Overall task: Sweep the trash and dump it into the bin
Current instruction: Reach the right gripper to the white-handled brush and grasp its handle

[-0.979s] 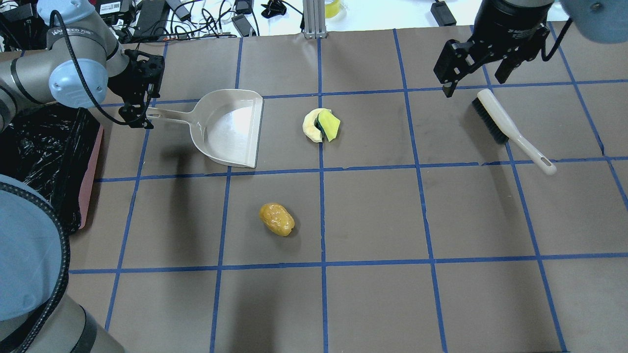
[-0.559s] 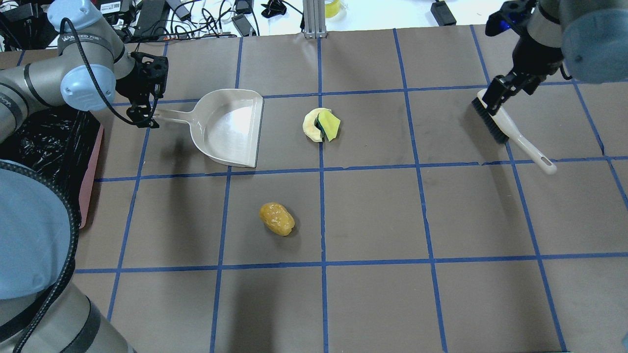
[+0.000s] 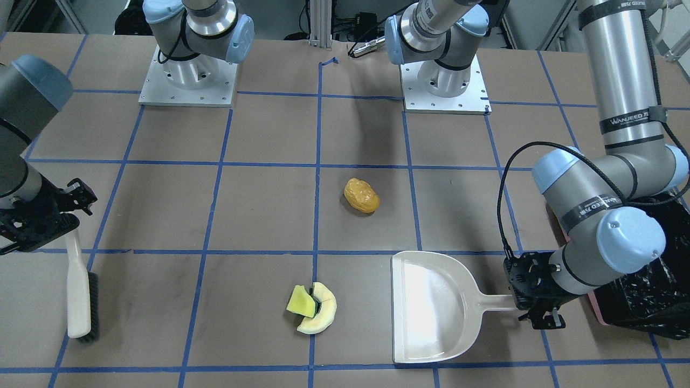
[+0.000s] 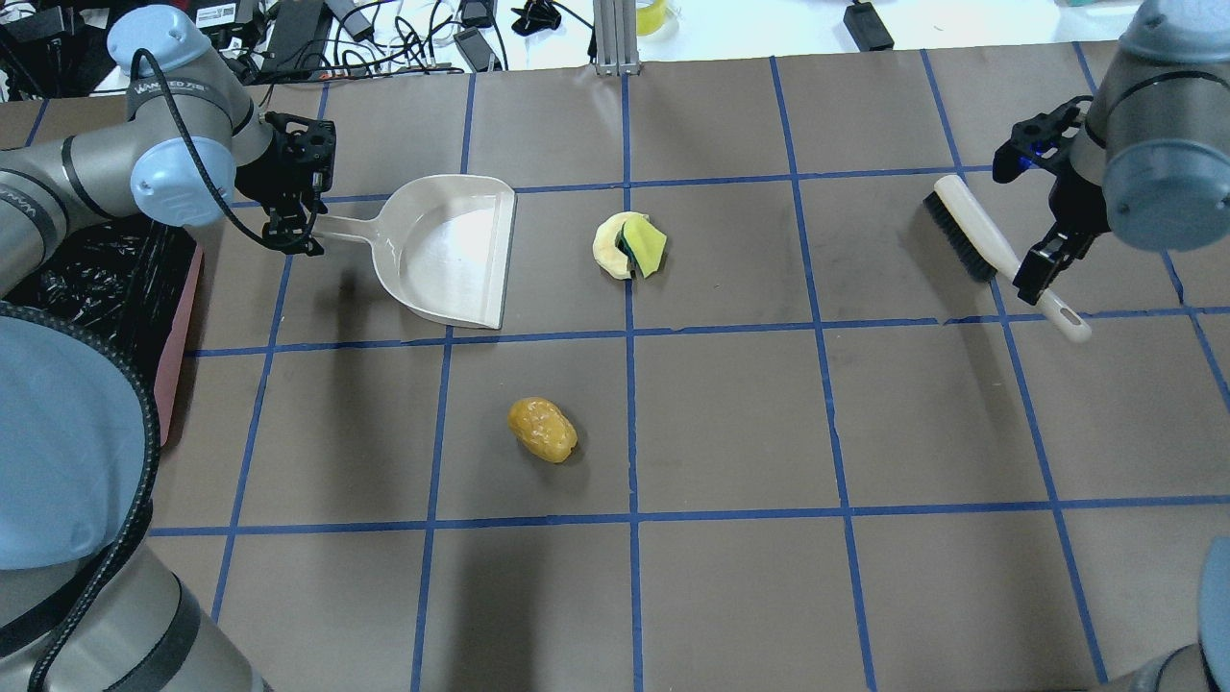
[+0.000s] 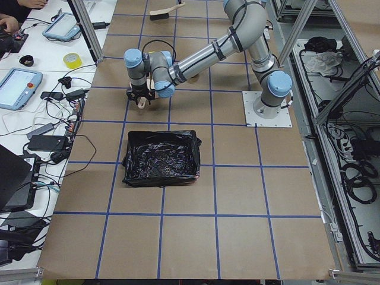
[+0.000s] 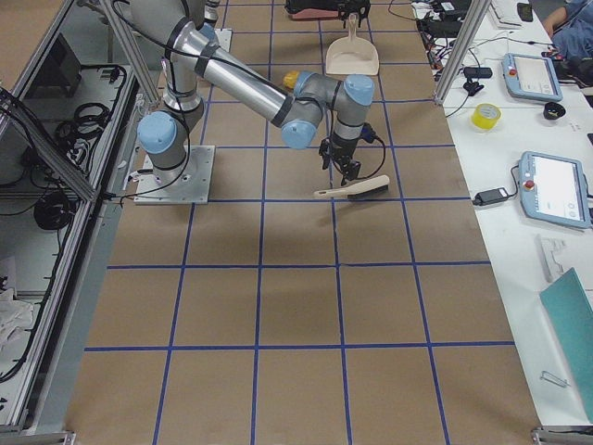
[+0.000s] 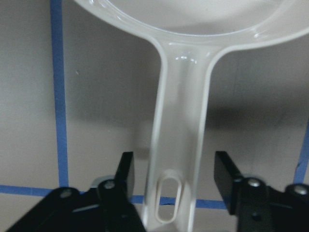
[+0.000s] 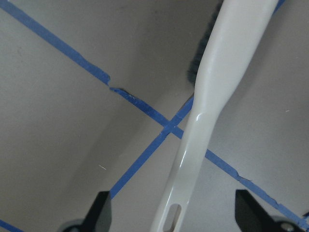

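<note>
Low over the brown, blue-taped table (image 4: 730,413), the left gripper (image 7: 176,186) is seen astride the handle of the white dustpan (image 4: 447,250). Its two black fingers (image 7: 126,174) are spread, one on each side of the handle. A strip of table is visible between each finger and the plastic, so nothing is grasped. The dustpan is laid flat, its open mouth turned toward the middle of the table.

At the opposite end, the right gripper (image 8: 176,212) is positioned over the thin handle end of the hand brush (image 4: 971,235). The brush is laid on the table with its dark bristles facing the table's middle. The jaws are held wide apart on either side of the handle and are not closed on it.

The trash is scattered on the table between the two tools. A yellow-green wedge (image 4: 646,247) is rested against a pale cream crescent slice (image 4: 607,248) near the dustpan's mouth, while a golden-brown potato-shaped lump (image 4: 543,431) is set apart from them, nearer the robot.

The bin (image 4: 183,327) — pink, lined with a crinkled black bag — is placed on the table on the robot's left, near the dustpan's handle and beside the left arm.
</note>
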You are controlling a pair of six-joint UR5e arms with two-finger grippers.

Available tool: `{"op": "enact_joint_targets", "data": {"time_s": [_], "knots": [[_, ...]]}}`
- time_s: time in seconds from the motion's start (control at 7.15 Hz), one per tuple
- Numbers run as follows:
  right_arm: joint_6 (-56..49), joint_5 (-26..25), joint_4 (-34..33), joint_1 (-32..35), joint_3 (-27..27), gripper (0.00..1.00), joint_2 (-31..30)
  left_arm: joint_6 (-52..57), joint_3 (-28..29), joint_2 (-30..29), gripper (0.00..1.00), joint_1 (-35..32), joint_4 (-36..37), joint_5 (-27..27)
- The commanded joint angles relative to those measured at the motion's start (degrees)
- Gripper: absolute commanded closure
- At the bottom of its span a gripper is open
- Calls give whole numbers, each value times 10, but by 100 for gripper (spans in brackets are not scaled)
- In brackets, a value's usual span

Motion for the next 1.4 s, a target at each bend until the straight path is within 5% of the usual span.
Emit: {"op": "enact_joint_targets", "data": {"time_s": [0.0, 0.42, 0.98, 1.26], "knots": [[-17, -2, -19, -18, 30, 17, 3, -2, -1, 0, 86, -1, 0, -1], [-11, -20, -51, -20, 31, 35, 36, -9, -2, 2, 90, -11, 0, -1], [15, -18, -49, -20, 27, 94, 34, -13, -3, 6, 91, -40, -2, 35], [108, -18, -23, -13, 3, 96, 14, -12, -10, 7, 91, -40, -1, 36]]}}
